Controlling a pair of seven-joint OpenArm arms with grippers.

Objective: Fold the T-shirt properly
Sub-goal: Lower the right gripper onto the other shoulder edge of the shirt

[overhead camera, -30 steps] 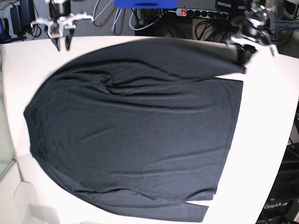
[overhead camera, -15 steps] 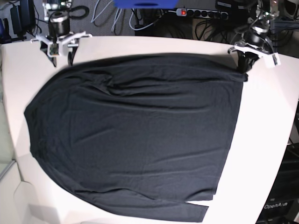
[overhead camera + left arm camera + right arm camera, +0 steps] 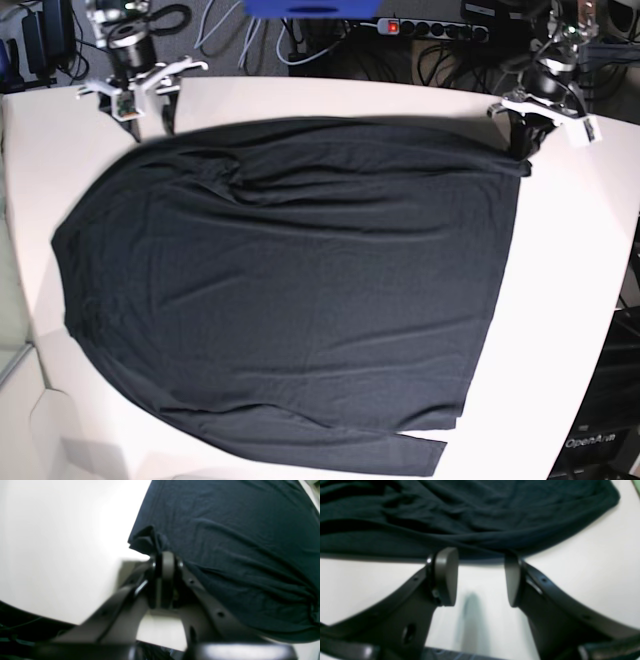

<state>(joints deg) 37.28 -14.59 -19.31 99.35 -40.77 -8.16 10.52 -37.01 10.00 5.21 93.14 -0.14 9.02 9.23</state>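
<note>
Wide black T-shirt of thin soft fabric point(image 3: 290, 290) spread flat across the white table point(image 3: 570, 300), folding barely started

At the shirt's far edge the left gripper point(image 3: 165, 562) pinches one bunched corner; the right gripper point(image 3: 481, 577) stands spread and empty just off the other corner; the folds themselves seem all still to do

T-shirt point(image 3: 290, 290): spread flat over most of the table point(image 3: 570, 300)
left gripper point(image 3: 523, 150): at the shirt's corner near the table's far edge, base view's right
right gripper point(image 3: 150, 112): just off the shirt's far edge, far-left corner
</note>
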